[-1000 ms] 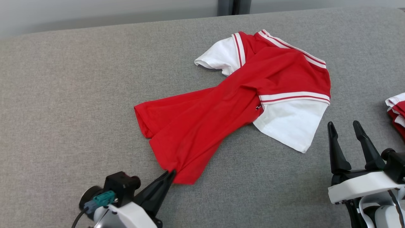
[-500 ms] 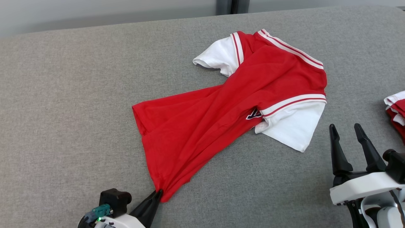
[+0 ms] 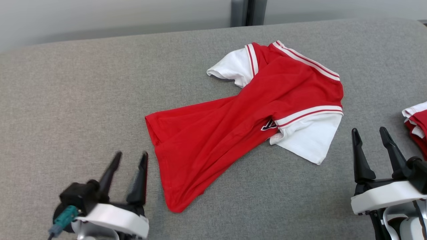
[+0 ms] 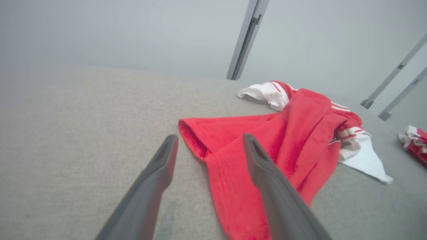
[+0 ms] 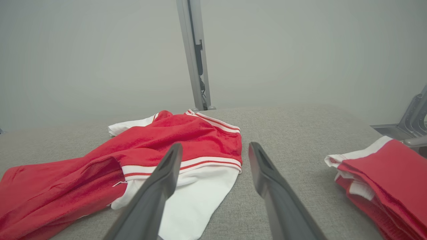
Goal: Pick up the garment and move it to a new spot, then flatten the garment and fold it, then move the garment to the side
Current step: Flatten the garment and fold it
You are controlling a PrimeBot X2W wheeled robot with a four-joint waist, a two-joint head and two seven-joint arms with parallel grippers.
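Your left hand (image 3: 131, 154) is open, its two fingers spread wide and holding nothing. It stands near the counter's (image 3: 66, 100) near-left corner, just beside the left side of the garment's (image 3: 233, 133) hem, with a strip of grey cloth showing between them in the head view. Its outline is blurred there. Whether a fingertip brushes the fabric you cannot tell from the left wrist view.

Your right hand (image 3: 368, 130) is also open and empty, at the near-right corner, fingers pointing toward the far edge, apart from the near white sleeve (image 3: 310, 138).

The garment lies mid-counter, rumpled and twisted. Its long axis runs diagonally: the red hem end points to the near edge, left of centre, and the striped shoulder end points to the far-right corner. The other white sleeve (image 3: 230, 66) faces the far edge.

A folded red-and-white pile (image 3: 415, 126) sits at the right edge.
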